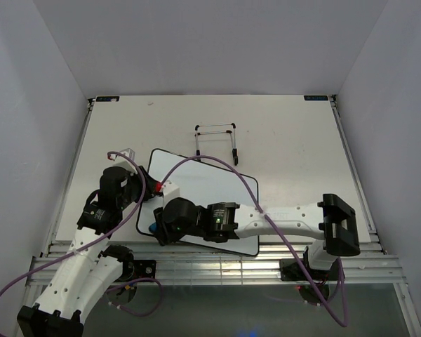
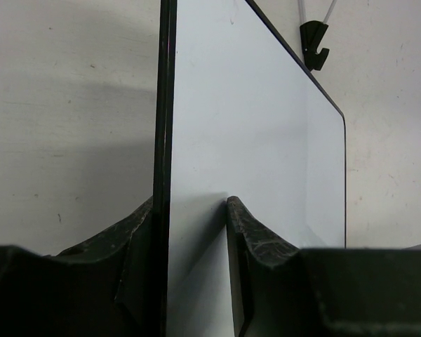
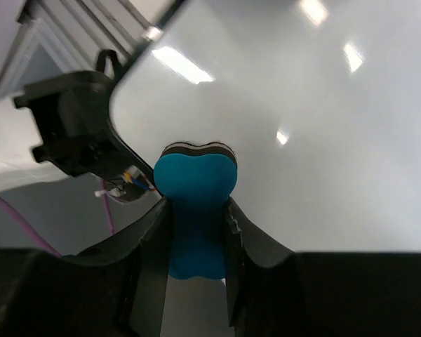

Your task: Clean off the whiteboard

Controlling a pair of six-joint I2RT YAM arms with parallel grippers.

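Observation:
The whiteboard (image 1: 210, 193) is held tilted and askew over the table, its face glossy white with no marks visible. My left gripper (image 1: 146, 189) straddles its left edge. In the left wrist view the black rim of the whiteboard (image 2: 252, 140) runs between the jaws of the left gripper (image 2: 189, 200), one finger under it and one on its face. My right gripper (image 1: 158, 228) is over the board's near-left corner, shut on a blue bone-shaped eraser (image 3: 195, 179). The eraser's felt end rests on the whiteboard (image 3: 323, 140) between the right gripper's (image 3: 196, 203) fingers.
A thin wire easel stand (image 1: 216, 133) lies on the table behind the board, and its black hook (image 2: 314, 43) shows past the far rim. The right arm lies across the board's near edge. Purple cables loop over both arms. White walls close the table in.

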